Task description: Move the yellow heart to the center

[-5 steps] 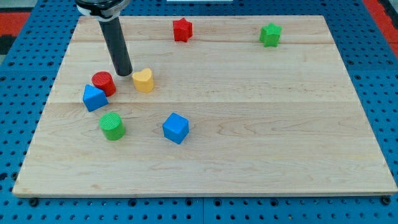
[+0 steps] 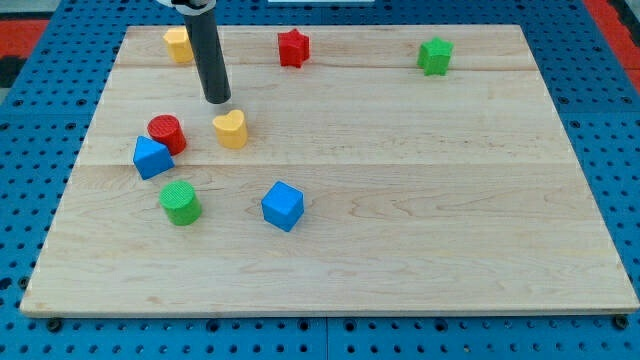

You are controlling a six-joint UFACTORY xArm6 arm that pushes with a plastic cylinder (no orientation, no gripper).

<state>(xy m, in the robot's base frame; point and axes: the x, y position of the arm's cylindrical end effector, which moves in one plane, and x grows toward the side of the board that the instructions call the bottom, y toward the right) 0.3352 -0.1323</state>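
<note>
Hanging over the upper left of the frame, the dark rod comes down to the wooden worktop (image 2: 400, 200), and my tip (image 2: 217, 101) sits just above the yellow heart (image 2: 231, 129), near it but apparently not touching. This arm carries no hand, only the rod, so nothing is open or clamped.

The yellow heart lies left of the board's middle. Just to its left are a red cylinder (image 2: 165, 133) and a blue block (image 2: 151, 157), the two touching or nearly so. Below them stands a green cylinder (image 2: 181, 202), with a blue cube (image 2: 282, 205) to its right.

Along the top edge sit a second yellow block (image 2: 178, 44), partly behind the rod so its shape is hard to make out, a red star (image 2: 292, 47), and a green star (image 2: 435, 55) at upper right.
</note>
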